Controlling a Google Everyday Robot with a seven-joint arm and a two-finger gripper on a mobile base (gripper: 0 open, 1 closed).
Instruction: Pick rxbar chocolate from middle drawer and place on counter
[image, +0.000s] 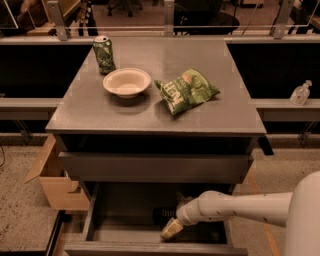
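Observation:
The middle drawer (120, 222) stands pulled open below the counter (150, 115). It is grey, shallow and in shadow. My gripper (171, 229) is down inside the drawer, near its front right, with the white arm reaching in from the right. A small dark object, which looks like the rxbar chocolate (161, 215), lies on the drawer floor just behind and left of the gripper. Whether the gripper touches it cannot be told. Part of the bar is hidden by the gripper.
On the counter stand a green can (104, 54), a white bowl (127, 82) and a green chip bag (186, 90). A cardboard box (55, 180) sits on the floor at the left of the cabinet. A sanitizer bottle (300, 93) stands on the right ledge.

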